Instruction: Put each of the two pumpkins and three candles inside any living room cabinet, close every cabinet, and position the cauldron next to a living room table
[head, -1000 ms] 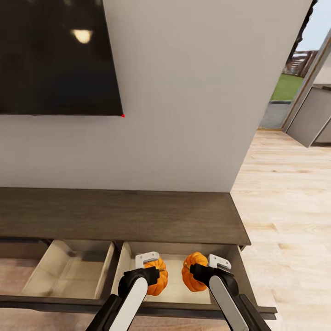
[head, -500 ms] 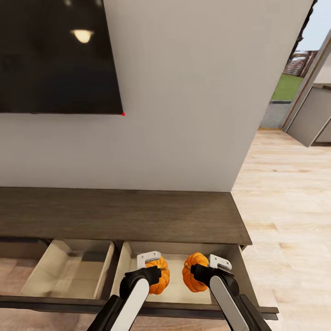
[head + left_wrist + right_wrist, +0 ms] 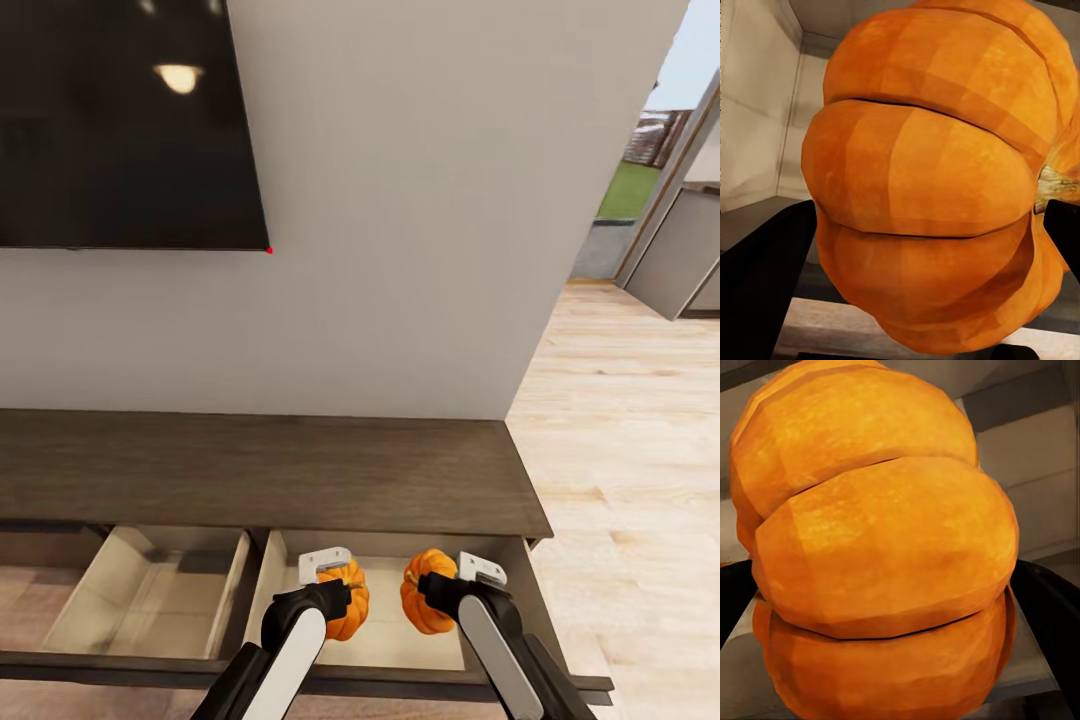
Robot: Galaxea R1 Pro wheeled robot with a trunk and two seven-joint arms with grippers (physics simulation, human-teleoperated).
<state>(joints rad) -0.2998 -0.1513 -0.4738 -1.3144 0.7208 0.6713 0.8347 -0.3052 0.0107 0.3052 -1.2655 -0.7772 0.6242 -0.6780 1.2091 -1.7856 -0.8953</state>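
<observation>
Up on the wall at the far left hangs a dark screen (image 3: 125, 120) with a ceiling light reflected in it. Below it runs the long dark-brown cabinet (image 3: 260, 470), two of its drawers pulled out toward the robot. The left drawer (image 3: 150, 590) shows bare pale boards as far as I can see.

Over the right drawer (image 3: 385, 640) the left gripper (image 3: 335, 590) has its jaws clamped on one pumpkin (image 3: 345, 600), which hangs just above the drawer floor. In the left wrist view that pumpkin (image 3: 937, 180) bulges between the dark fingers (image 3: 765, 277), stem turned sideways, with the drawer's beige corner behind it.

Just beside it, not touching, the right gripper (image 3: 440, 590) grips the second pumpkin (image 3: 425, 590). The right wrist view shows its ribbed side (image 3: 877, 555) close up, a pale drawer wall behind.

Compared with a second ago, both pumpkins have crept slightly to the right and a little lower in the head view, though the wall and cabinet edge shifted too, so part of that is the camera moving. Both arms seem to be settling over the drawer.

I'd judge both pumpkins are about ready for release inside the cabinet. The candles, closing the drawers and the cauldron remain. To the right, light plank floor (image 3: 620, 480) leads to a glass door (image 3: 640, 190).
</observation>
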